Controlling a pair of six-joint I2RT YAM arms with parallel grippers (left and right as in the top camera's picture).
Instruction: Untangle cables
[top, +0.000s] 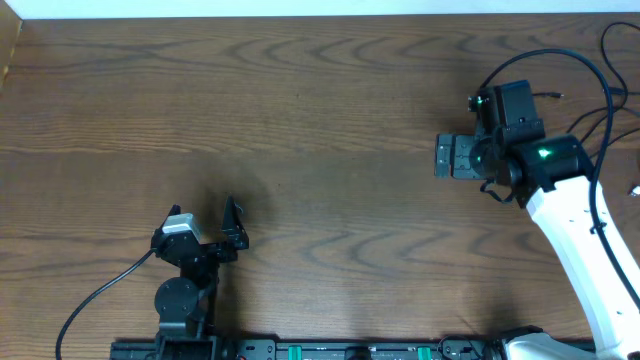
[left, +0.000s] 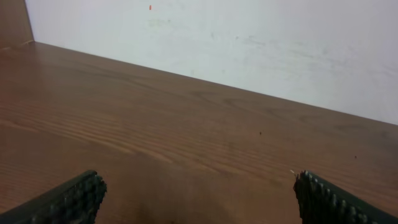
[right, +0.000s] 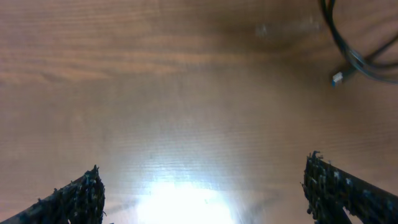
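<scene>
The left claw (top: 236, 225) is seen low near the front edge of the surface (top: 320, 100), its jaws spread wide with nothing between them. In its wrist view only bare wood grain and a pale wall (left: 249, 50) are shown ahead. No cord is seen across the middle of the surface.

Further right, the right claw (top: 442, 157) is held over the right part of the surface, pointed leftward, likewise wide open and empty. In its wrist view a thin black cable (right: 353, 59) is seen lying on the wood at the upper right, well apart from the fingers, with a small pale plug (right: 337, 78) at one end. A second strand appears to meet it near the frame edge; whether one looped cord or two is shown cannot be told. In the overhead view thin dark lines are seen at the far right edge beside the right arm, but the task's cords cannot be told from the arm's own wiring there, and no white cord is made out.

The step in hand is judged to be the approach: nothing is gripped yet and no strand is separated. The next move would call for the right claw to be brought over the cable, lowered and closed on a single strand, probably near the plug. The bundle would likely need to be drawn toward the middle, where the left claw can be used.
</scene>
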